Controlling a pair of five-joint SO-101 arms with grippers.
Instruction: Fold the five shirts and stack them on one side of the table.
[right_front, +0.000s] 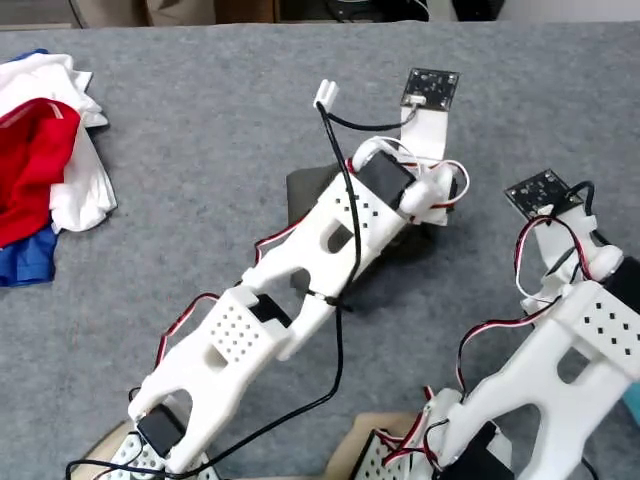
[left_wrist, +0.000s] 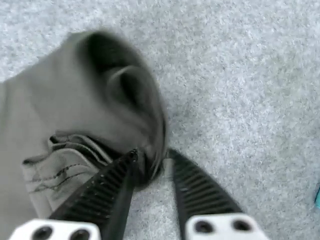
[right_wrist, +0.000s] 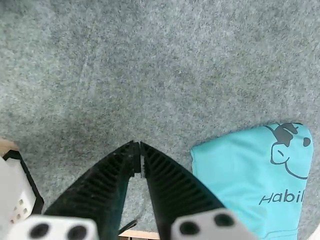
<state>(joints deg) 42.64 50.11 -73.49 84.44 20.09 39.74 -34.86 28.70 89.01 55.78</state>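
Observation:
A dark grey shirt (left_wrist: 65, 110) lies crumpled on the grey carpeted table (right_front: 220, 130), and in the high view the grey shirt (right_front: 303, 188) peeks out from under my left arm (right_front: 330, 235) at the table's middle. My left gripper (left_wrist: 151, 155) is slightly open beside a bunched fold at the shirt's edge. My right gripper (right_wrist: 138, 146) is shut with nothing in it, low over bare carpet. A folded teal shirt (right_wrist: 255, 185) lies flat just beside it. My right arm (right_front: 570, 320) stands at the right of the table.
A loose pile of a white shirt (right_front: 75, 150), a red shirt (right_front: 35, 160) and a blue shirt (right_front: 25, 255) lies at the left edge. A sliver of the teal shirt (right_front: 634, 402) shows at the right edge. Arm bases and cables crowd the near edge.

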